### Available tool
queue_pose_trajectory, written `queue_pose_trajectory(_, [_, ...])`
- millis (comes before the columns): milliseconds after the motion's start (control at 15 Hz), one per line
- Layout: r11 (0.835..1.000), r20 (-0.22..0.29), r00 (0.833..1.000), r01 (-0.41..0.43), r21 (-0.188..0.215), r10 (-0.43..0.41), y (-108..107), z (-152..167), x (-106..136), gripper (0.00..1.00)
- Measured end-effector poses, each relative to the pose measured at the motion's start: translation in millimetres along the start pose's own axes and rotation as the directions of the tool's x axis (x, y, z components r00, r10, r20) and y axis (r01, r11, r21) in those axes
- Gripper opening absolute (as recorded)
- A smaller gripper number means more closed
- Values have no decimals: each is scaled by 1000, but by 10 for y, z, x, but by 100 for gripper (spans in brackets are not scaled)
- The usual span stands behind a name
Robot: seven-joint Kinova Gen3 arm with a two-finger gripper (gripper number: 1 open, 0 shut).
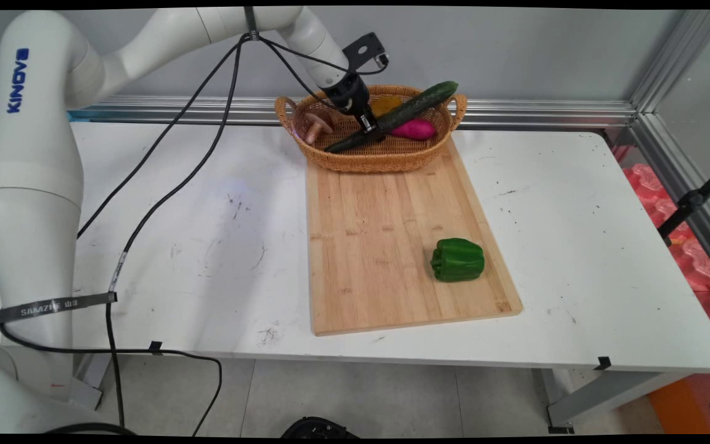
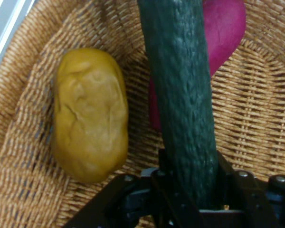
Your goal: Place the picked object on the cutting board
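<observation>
My gripper (image 1: 368, 125) reaches down into the wicker basket (image 1: 355, 161) at the far end of the cutting board and is shut on a long dark green cucumber (image 1: 399, 115). The cucumber lies slanted, its upper end resting past the basket's right rim. In the hand view the cucumber (image 2: 183, 90) runs up from between the fingers (image 2: 160, 166), over a magenta sweet potato (image 2: 223, 28). A yellow-brown potato (image 2: 90, 114) lies to its left on the basket floor (image 2: 256, 109). A brown mushroom (image 1: 317, 126) sits at the basket's left side, and the sweet potato (image 1: 415, 129) at its right.
A wooden cutting board (image 1: 386, 234) lies mid-table with a green bell pepper (image 1: 457, 259) on its near right part. Black cables hang from the arm over the left of the white table (image 1: 577, 246). An aluminium rail runs along the wall behind the basket.
</observation>
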Motion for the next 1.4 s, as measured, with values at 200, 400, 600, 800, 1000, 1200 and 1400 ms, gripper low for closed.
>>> queue_pose_trajectory(200, [1000,0,1000,-3,-8,3,6,18,14,0])
queue_pose_trajectory(400, [1000,-1,1000,-9,-10,9,19,-7,59,0])
queue_pose_trajectory(600, [1000,-9,1000,-10,9,10,39,-129,153,0])
queue_pose_trajectory(800, [999,-27,1000,-3,40,4,107,-336,308,0])
queue_pose_trajectory(1000, [998,-44,999,6,64,-3,200,-533,467,0])
queue_pose_trajectory(1200, [997,-69,998,9,70,-4,381,-742,722,0])
queue_pose_trajectory(1400, [999,-91,996,5,48,0,676,-914,1017,0])
